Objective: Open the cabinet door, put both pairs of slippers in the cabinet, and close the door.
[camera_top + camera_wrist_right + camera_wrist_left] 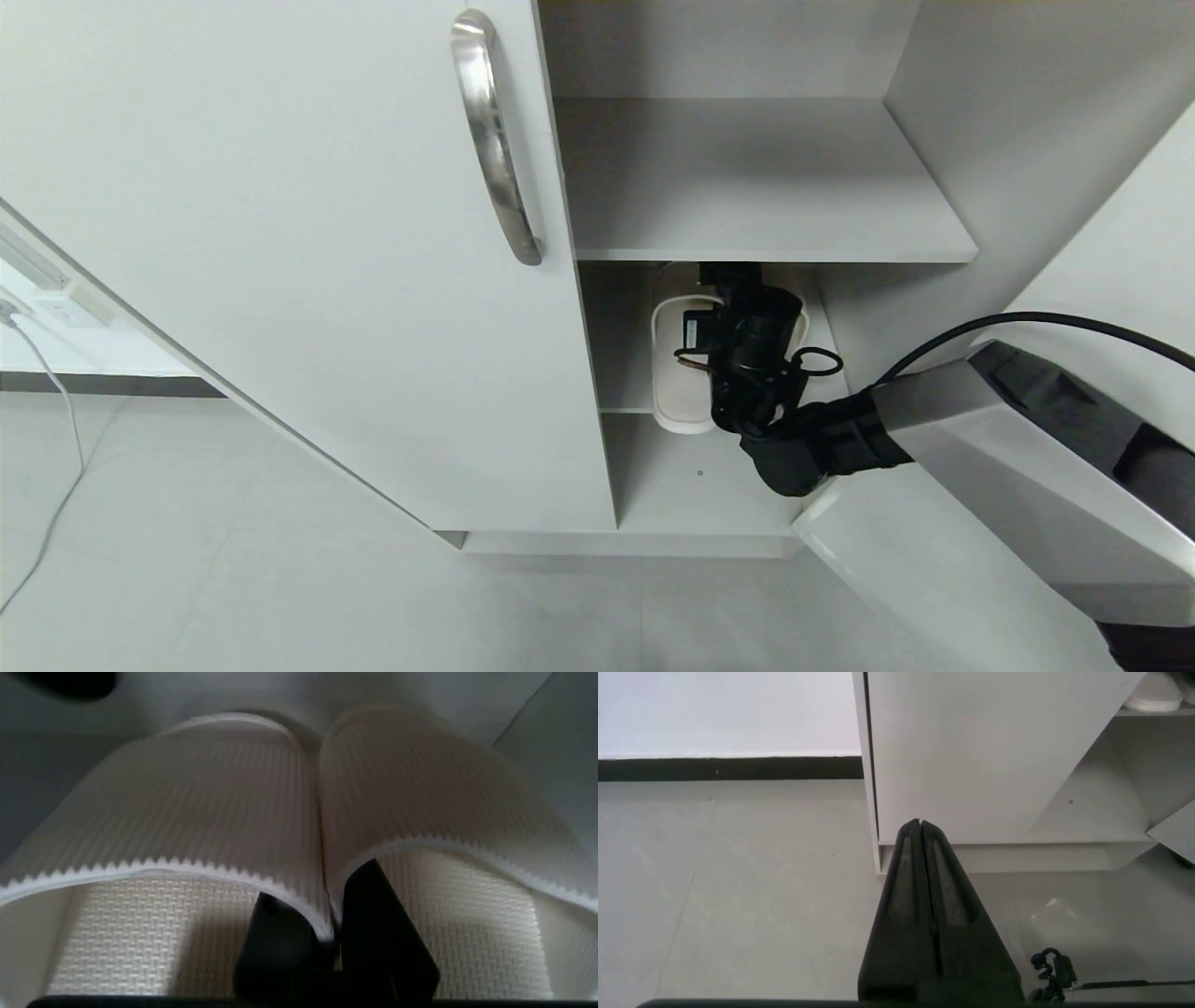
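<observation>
1. The right gripper [332, 938] has 1 dark finger tucked into each slipper, and its jaws pinch the 2 inner strap edges together between them.
2. In the head view this gripper [738, 308] sits at about 3 o'clock from the centre, inside the cabinet [980, 121] just under the upper shelf [747, 177]. Its arm comes in from 4 o'clock.
3. The pair of white slippers [674, 392] lies side by side, toes pointing inward. The heels overhang the front edge of the lower shelf [625, 409]. I cannot tell whether the soles rest on it.
4. The right wrist view shows the ribbed straps of the slippers [187, 812] arching over textured insoles.
5. The closed door [280, 233] fills 9 to 11 o'clock, its curved metal handle [495, 140] beside the opening. The open door [1120, 243] stands at 3 o'clock.
6. The left gripper [921, 859] has its jaws pressed together, holding nothing, low over the tiled floor [738, 877] and pointing toward the cabinet base.
</observation>
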Motion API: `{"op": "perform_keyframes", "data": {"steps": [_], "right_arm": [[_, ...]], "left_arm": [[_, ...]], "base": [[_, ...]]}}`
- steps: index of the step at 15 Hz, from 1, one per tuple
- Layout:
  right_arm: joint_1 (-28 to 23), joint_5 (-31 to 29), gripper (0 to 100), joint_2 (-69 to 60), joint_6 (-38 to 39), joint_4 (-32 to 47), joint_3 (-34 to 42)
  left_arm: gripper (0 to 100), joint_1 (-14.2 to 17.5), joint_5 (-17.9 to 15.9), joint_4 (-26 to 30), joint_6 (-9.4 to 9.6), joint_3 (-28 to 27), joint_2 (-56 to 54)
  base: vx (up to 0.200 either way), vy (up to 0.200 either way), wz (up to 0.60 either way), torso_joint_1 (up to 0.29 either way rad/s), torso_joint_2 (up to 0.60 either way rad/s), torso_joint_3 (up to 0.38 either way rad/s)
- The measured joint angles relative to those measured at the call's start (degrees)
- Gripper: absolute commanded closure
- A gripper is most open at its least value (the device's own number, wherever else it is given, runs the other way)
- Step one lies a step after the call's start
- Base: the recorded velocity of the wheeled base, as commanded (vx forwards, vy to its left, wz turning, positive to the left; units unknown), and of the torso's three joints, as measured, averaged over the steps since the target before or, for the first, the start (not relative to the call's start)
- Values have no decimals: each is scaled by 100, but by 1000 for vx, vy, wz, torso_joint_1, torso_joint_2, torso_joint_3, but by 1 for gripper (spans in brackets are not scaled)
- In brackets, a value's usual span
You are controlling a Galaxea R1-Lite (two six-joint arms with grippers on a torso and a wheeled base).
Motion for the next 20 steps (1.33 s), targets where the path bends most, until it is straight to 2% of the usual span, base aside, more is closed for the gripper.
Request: {"op": "perform_keyframes", "data": {"steps": [3,10,11,16,20], "right_arm": [[-50,133,100,107,112,238,-330],[-68,247,100,188,191,411,-427],[-74,244,0,199,191,413,-429],[-72,223,0,171,200,383,-232],[-6,228,0,-377,200,46,824]], "left_arm": [[100,5,0,0,0,0,0],[100,5,0,0,0,0,0],[100,5,0,0,0,0,0],[100,0,0,0,0,0,0],[100,2,0,0,0,0,0]], "base": [[0,0,0,0,0,0],[0,0,0,0,0,0],[0,0,0,0,0,0],[0,0,0,0,0,0],[0,0,0,0,0,0]]}}
